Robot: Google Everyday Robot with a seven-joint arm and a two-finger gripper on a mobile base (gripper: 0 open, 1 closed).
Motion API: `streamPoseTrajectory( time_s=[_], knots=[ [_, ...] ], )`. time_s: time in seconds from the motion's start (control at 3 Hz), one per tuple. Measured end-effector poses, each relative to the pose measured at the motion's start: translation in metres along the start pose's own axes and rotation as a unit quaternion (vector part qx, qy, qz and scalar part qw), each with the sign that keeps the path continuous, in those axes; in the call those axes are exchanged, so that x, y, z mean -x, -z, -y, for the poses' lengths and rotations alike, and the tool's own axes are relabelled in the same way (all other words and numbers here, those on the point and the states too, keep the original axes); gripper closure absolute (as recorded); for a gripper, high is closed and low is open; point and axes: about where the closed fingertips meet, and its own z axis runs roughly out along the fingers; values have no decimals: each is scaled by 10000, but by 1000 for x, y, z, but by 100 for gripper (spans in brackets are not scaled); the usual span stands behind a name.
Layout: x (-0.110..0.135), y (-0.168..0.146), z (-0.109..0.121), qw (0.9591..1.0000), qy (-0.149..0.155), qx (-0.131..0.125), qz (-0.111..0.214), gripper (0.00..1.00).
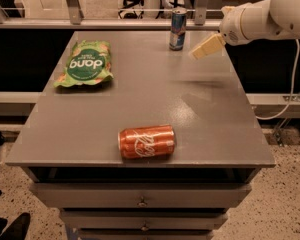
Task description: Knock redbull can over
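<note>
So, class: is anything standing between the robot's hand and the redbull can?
Nothing visible. The hand hangs right of the upright redbull can near the table's far edge, only bare surface between. The green bag and orange can lie well away.

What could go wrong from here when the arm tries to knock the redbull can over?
1. The redbull can stands upright close to the far edge of the table; a push could send it off the back.
2. The pincer hovers to the can's right, apart from it; a sweep at the wrong height might miss this slim can.
</note>
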Motion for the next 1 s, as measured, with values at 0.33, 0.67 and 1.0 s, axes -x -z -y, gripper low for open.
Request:
streamPoseTrajectory(
  time_s=[0.33, 0.67, 1.0],
  knots=[
    [9, -30, 12, 9987, -349, -35, 381, 0],
    [18, -67, 13, 9956, -627, 64, 693, 0],
    [22, -100, 15, 9922, -844, 127, 909, 0]
  ],
)
